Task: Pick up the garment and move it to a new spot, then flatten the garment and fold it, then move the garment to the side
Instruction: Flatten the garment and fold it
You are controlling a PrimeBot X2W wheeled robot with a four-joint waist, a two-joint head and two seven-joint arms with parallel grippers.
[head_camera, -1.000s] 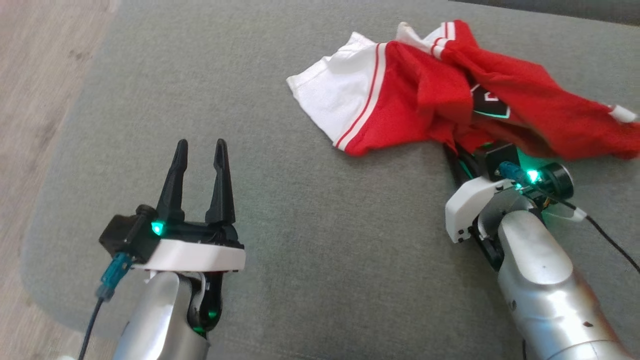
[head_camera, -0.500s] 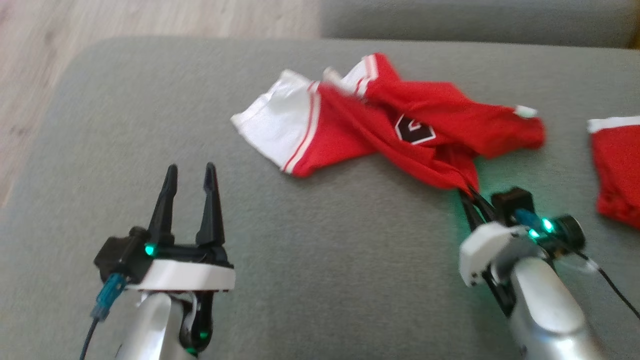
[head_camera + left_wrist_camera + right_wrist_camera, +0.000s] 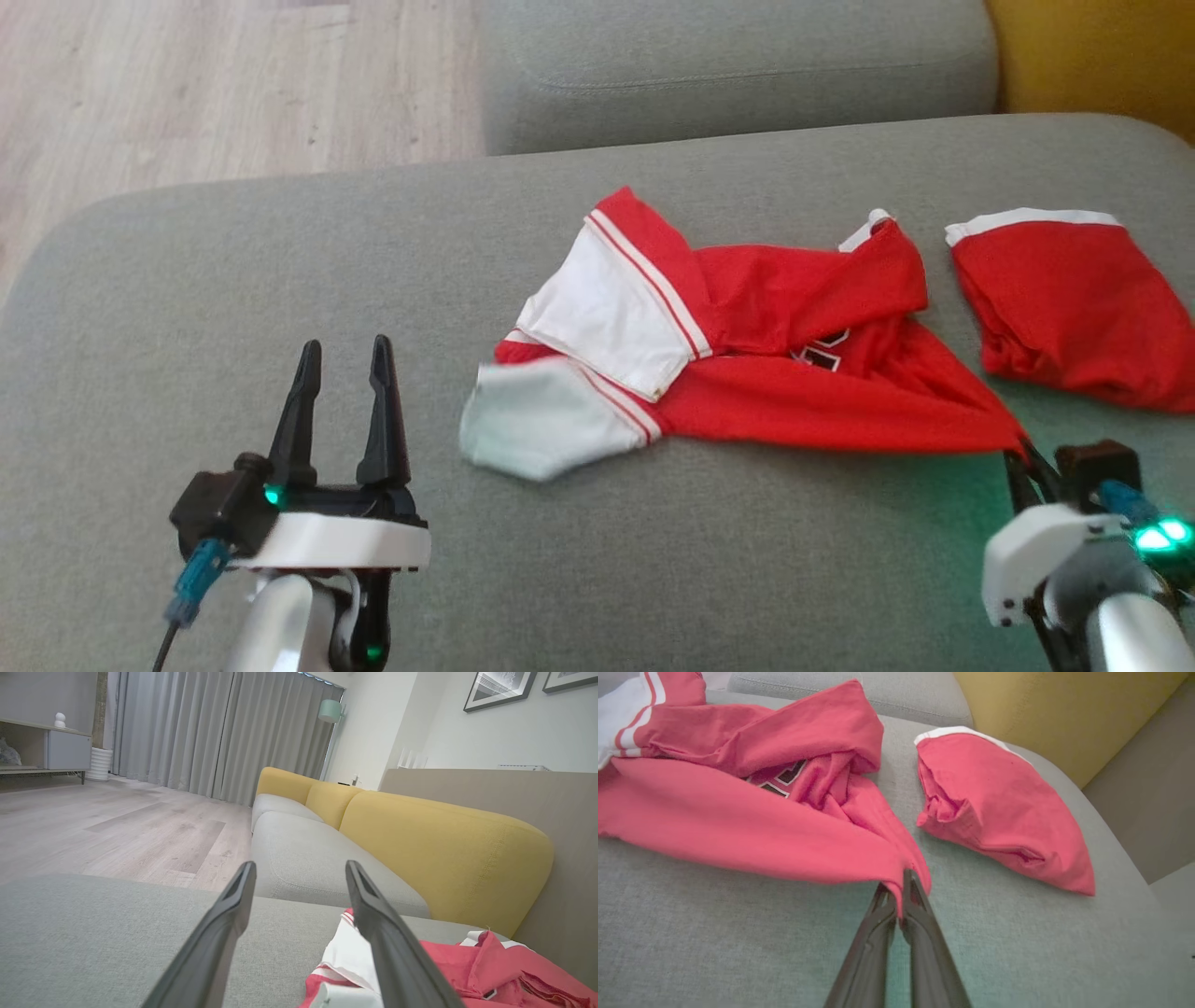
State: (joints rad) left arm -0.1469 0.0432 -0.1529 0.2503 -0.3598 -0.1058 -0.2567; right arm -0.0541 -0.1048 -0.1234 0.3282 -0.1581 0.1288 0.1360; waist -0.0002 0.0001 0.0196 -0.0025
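**Right hand** [image 3: 901, 884]. Fully closed, pinching a corner of red fabric at the near hem of the garment [image 3: 794, 401]. The grip sits on an edge point rather than in the bulk of the cloth, so tension draws the fabric into one taut ridge running from the fingertips toward the sleeves. This hold suits dragging the piece across the grey sofa cushion [image 3: 280, 261].

**Garment.** It lies crumpled near the middle of the cushion. Two white striped sleeves [image 3: 607, 317] overlap at its left end, and a dark printed patch is half buried in folds. A second red piece [image 3: 1074, 308] rests just beside it on the right. The two appear separate, though contact along the far edge cannot be ruled out.

**Left hand** [image 3: 344, 353]. Fingers spread wide, holding nothing, poised over the bare cushion near the pale sleeve. It is probably kept open there to take a second corner once spreading begins.

**Stage, as judged.** Relocation is in hand — flattening and folding are not yet started, since the cloth is bunched and doubled over itself.
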